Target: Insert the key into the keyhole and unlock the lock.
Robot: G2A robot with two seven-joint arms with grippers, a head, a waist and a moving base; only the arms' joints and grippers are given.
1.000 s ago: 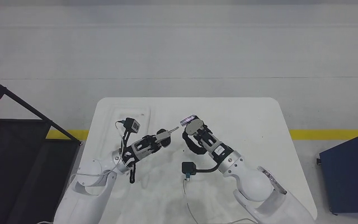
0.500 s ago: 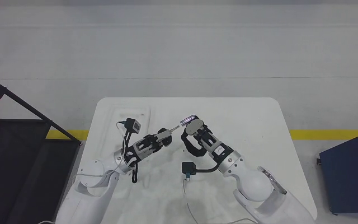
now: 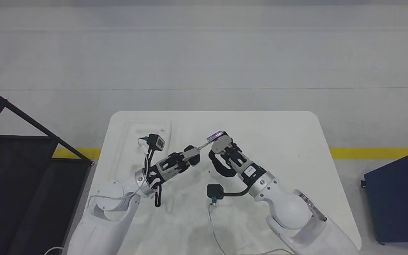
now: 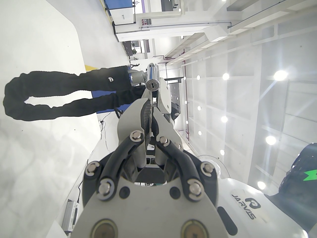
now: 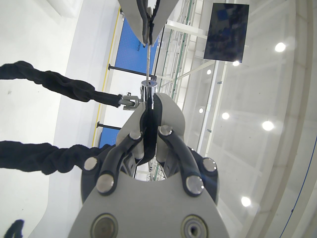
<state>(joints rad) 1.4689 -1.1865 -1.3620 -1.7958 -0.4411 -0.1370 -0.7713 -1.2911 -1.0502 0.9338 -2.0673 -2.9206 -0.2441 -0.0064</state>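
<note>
The white surface (image 3: 280,146) had rounded corners and a smooth, matt top. It stood on a pale grey floor (image 3: 204,51) crossed by a yellow line (image 3: 370,153). A shallow tray (image 3: 148,125) of the same white lay at its far left corner. Both wrist views looked up into a tall hall with round ceiling lights (image 4: 279,75) and blue panels (image 5: 128,43) along the wall.

Above the middle of the surface the two grippers met almost tip to tip. The left gripper (image 3: 189,155) was clenched on the key (image 4: 150,97), a thin flat metal blade pinched edge-on between dark ribbed pads (image 4: 145,111). The right gripper (image 5: 151,102) was clamped on the lock (image 5: 149,85), whose polished round barrel stuck out past the fingertips. The key ran to just beside the empty keyhole (image 4: 152,84), a small slot in the barrel's shiny end face, and its tip met that face.

A black loop (image 4: 62,92) in a soft woven sleeve trailed from the lock toward the surface, joined to the barrel by a small metal swivel eye (image 5: 128,102). It drooped to one side of the right gripper, apart from the key. I could not tell whether it touched the surface.
</note>
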